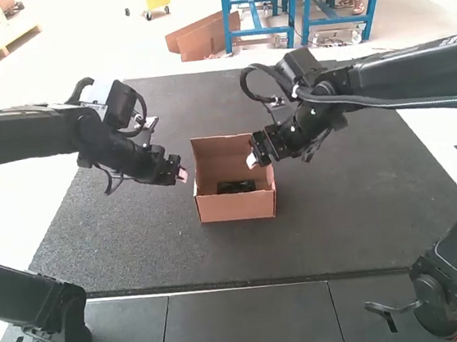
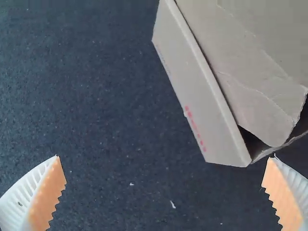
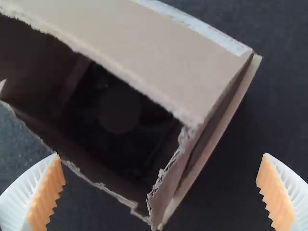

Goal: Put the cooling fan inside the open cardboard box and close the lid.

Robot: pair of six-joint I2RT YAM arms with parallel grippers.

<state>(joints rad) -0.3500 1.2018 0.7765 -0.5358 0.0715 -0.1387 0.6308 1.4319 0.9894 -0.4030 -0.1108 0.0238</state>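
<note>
A small cardboard box sits open near the middle of a dark mat on the floor, with a robot arm on each side of it. The first part of the task looks done: the fan, a flat black shape, lies at the bottom of the box. The second part is not done. The lid stands upright along the box's far edge and the top is open to the camera above. What is left, as I judge it, is to fold that lid forward and down over the opening. The left tool hangs just beside the box's left wall, near its top edge; it does not touch the cardboard. Its white ribbed fingers with orange pads are spread wide and hold nothing, and its wrist view shows an outer corner of the box between them, farther off. The right tool is at the box's right rim, near the far corner. Its fingers are also spread wide and empty. Its wrist view looks down into the box past a torn cardboard edge. The fan lies in shadow below, well apart from the fingers.
</note>
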